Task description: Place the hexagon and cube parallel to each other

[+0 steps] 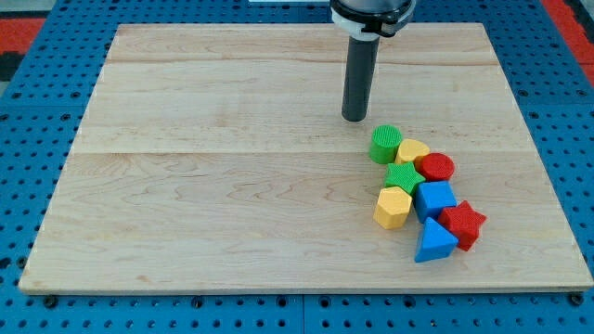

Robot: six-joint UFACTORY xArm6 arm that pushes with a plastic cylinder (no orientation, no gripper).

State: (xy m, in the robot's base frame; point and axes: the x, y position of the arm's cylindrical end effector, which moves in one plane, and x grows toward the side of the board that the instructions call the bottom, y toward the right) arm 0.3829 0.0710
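The yellow hexagon (393, 206) lies at the lower left of a cluster of blocks at the view's right. The blue cube (434, 199) sits just to its right, close beside it. My tip (354, 118) stands on the board above and to the left of the cluster, a short gap from the green cylinder (385, 144). It touches no block.
The cluster also holds a yellow block (412, 152), a red cylinder (436, 168), a green star-like block (404, 177), a red star (464, 224) and a blue triangle (434, 242). The wooden board (232, 186) lies on a blue perforated table.
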